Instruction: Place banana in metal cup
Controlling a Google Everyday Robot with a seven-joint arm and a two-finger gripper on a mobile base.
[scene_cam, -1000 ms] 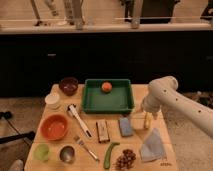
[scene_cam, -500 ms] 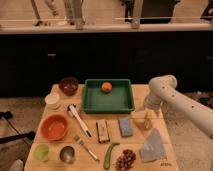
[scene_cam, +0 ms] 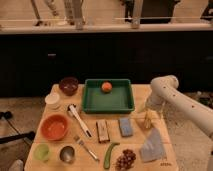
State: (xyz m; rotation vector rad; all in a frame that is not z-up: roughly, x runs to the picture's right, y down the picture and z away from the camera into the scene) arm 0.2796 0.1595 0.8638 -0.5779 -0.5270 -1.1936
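Observation:
The banana (scene_cam: 148,120) is small and pale yellow and lies on the right side of the wooden table (scene_cam: 165,159). My gripper (scene_cam: 145,110) hangs from the white arm (scene_cam: 172,95) that comes in from the right. It is right above the banana, at its upper end. The metal cup (scene_cam: 67,153) is small, round and shiny grey. It stands near the table's front left corner, far from the gripper, between a light-green cup (scene_cam: 42,151) and a fork (scene_cam: 87,147).
A green tray (scene_cam: 125,102) holding an orange fruit (scene_cam: 106,86) sits at the back. Also on the table are an orange bowl (scene_cam: 55,127), a dark bowl (scene_cam: 68,85), a white cup (scene_cam: 52,99), a ladle (scene_cam: 79,120), a brown bar (scene_cam: 102,131), a blue sponge (scene_cam: 125,126), a cucumber (scene_cam: 111,155), grapes (scene_cam: 126,159) and a grey cloth (scene_cam: 152,146).
The gripper has come down slightly. The gripper stays at the banana and the banana has not visibly moved.

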